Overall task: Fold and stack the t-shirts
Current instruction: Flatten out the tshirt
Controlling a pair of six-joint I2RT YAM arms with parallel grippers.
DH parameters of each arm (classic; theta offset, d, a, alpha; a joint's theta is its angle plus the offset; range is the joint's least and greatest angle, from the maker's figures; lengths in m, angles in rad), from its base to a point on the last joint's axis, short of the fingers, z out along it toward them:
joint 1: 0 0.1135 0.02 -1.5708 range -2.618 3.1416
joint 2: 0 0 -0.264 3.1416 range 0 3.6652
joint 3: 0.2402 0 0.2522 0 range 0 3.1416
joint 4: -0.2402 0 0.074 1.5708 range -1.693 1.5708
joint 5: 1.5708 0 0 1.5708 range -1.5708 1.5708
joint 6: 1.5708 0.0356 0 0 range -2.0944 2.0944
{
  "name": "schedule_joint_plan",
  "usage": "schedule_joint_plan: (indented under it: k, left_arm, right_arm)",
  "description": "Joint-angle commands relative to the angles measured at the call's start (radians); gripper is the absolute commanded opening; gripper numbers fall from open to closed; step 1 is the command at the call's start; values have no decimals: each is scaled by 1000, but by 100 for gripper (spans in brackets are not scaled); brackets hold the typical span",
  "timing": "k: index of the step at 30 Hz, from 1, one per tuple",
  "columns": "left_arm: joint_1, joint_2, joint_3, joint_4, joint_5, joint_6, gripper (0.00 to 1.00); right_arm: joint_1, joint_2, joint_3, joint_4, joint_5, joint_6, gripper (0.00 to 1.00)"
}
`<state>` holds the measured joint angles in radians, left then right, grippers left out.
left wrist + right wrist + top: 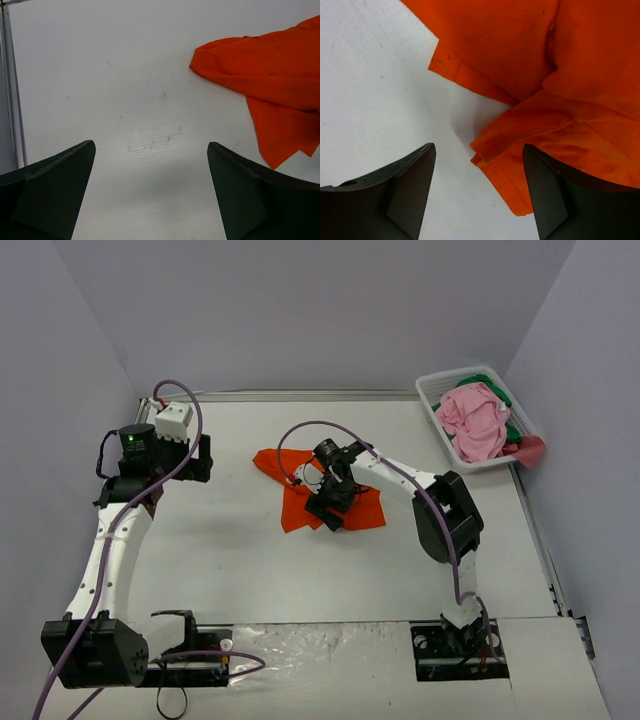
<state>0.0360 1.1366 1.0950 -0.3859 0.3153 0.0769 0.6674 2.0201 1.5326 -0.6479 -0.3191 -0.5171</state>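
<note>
We see the right gripper poised over the orange t-shirt, jaws partly apart and clamping nothing; a folded edge of the cloth lies under the gap. The shirt lies crumpled mid-table. The left gripper gapes at its widest above the bare table, empty, apart from the shirt. The pink t-shirt and green t-shirt lie heaped in the white basket, far right.

— Where is the loose shirt?
— On the table, mid-way, under the right gripper. The left gripper hangs to its left, apart.
— And the basket?
— Far right corner, other shirts heaped in it.
</note>
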Motion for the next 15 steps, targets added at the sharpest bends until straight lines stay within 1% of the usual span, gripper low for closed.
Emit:
schedule_joint_plan:
  k: [1, 2, 3, 4, 5, 6, 8, 11, 12, 15]
  left_arm:
    - [10, -34, 6, 27, 18, -9, 95]
    - [10, -34, 6, 28, 19, -11, 95]
    - [10, -34, 5, 28, 24, -11, 95]
    - [10, -35, 5, 30, 24, -11, 95]
    - [11, -37, 3, 30, 24, -12, 95]
    - [12, -37, 3, 31, 27, -11, 95]
    - [15, -38, 2, 32, 28, -15, 95]
    - [16, -35, 3, 33, 42, -17, 96]
    - [15, -34, 3, 33, 50, -17, 99]
    - [16, -32, 3, 33, 56, -19, 100]
  right_arm:
    - [-2, 32, 43, -12, 63, 32, 65]
    - [-2, 37, 44, 4, 77, 38, 63]
    - [-2, 40, 44, 13, 101, 45, 59]
    - [-3, 43, 44, 25, 118, 52, 48]
    - [-3, 43, 43, 34, 132, 61, 9]
    - [-3, 42, 43, 36, 152, 63, 0]
    - [-2, 17, 37, 31, 161, 55, 0]
    - [-6, -66, 43, 21, 173, 42, 0]
    - [-9, -114, 73, 14, 192, 40, 0]
    - [-51, -182, 142, -6, 224, 48, 0]
